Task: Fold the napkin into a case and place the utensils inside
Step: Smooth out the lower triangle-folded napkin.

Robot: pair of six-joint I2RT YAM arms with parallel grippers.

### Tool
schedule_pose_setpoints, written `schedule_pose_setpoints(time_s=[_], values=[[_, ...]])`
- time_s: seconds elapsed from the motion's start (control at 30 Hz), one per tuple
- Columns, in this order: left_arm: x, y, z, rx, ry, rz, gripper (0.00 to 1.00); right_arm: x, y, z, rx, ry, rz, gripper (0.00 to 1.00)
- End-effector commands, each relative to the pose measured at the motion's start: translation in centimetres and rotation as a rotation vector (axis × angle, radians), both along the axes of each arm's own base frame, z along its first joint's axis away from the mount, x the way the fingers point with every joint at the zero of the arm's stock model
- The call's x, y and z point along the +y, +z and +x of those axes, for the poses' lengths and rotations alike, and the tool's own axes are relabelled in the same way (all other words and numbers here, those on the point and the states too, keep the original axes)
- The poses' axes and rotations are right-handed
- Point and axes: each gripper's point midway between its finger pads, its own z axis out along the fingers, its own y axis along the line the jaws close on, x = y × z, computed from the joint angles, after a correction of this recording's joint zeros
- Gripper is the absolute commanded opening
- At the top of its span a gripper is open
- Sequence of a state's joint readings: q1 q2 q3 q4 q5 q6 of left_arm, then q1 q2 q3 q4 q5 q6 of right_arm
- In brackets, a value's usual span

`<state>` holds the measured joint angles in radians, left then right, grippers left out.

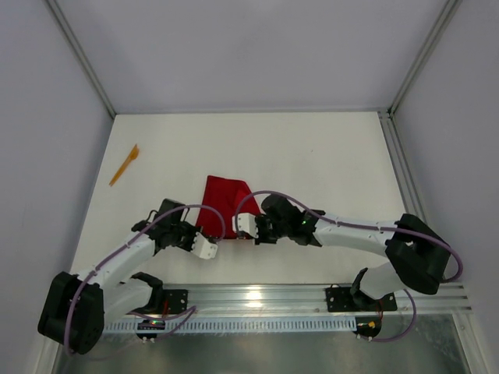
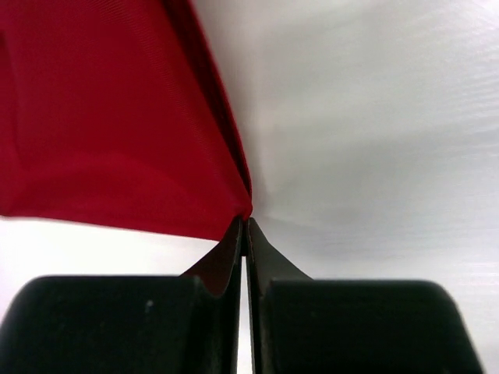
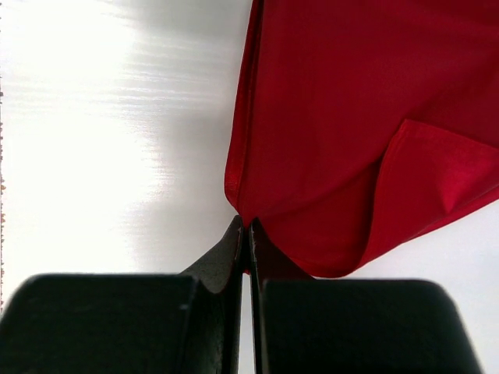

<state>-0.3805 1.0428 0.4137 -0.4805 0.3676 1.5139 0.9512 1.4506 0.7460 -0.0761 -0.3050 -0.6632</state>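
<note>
Both arms crowded the near middle of the desk (image 1: pixel 327 164). The left gripper (image 2: pixel 244 223) and right gripper (image 3: pixel 245 223) sat close together, jaws pinched on the napkin's (image 1: pixel 224 196) near corners, with only a narrow gap between them. Beyond the napkin, bare desk ran to the back wall. One orange utensil (image 1: pixel 125 164) lay well apart, beside the left wall.
</note>
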Motion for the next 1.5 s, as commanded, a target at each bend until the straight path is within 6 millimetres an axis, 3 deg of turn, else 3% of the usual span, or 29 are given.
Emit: schedule_pose_setpoints(time_s=[0.0, 0.27, 0.4, 0.63, 0.8, 0.97, 1.13, 1.27, 1.47], values=[[-0.6, 2.8, 0.8, 0.043, 0.149, -0.079, 0.0, 0.0, 2.0, -0.1, 0.007, -0.012, 0.061, 0.03], [-0.7, 4.9, -2.4, 0.195, 0.208, -0.127, 0.0, -0.4, 3.0, -1.7, 0.07, 0.019, 0.084, 0.03], [-0.6, 5.3, -3.2, 0.232, 0.215, -0.122, 0.0, -0.7, 3.8, -2.7, 0.097, 0.045, 0.092, 0.03], [-0.7, 6.1, -3.1, 0.22, 0.196, -0.125, 0.0, -1.8, 2.9, -3.1, 0.124, 0.02, 0.041, 0.03], [-0.9, 4.5, -3.6, 0.236, 0.18, -0.139, 0.0, -0.9, 3.7, -3.0, 0.136, 0.025, 0.072, 0.03], [-0.5, 4.1, -1.2, 0.163, 0.251, -0.155, 0.0, 0.2, 4.5, -2.6, 0.144, 0.022, 0.117, 0.03], [0.3, 3.2, -0.2, 0.108, 0.246, -0.118, 0.0, 0.6, 3.8, -2.6, 0.183, 0.009, 0.106, 0.03], [0.9, 1.1, 0.0, 0.081, 0.226, -0.094, 0.0, 1.4, 3.6, -3.0, 0.22, 0.016, 0.139, 0.03], [1.2, 0.2, 0.4, 0.031, 0.171, -0.057, 0.0, 2.1, 3.2, -3.1, 0.247, 0.023, 0.158, 0.03]])
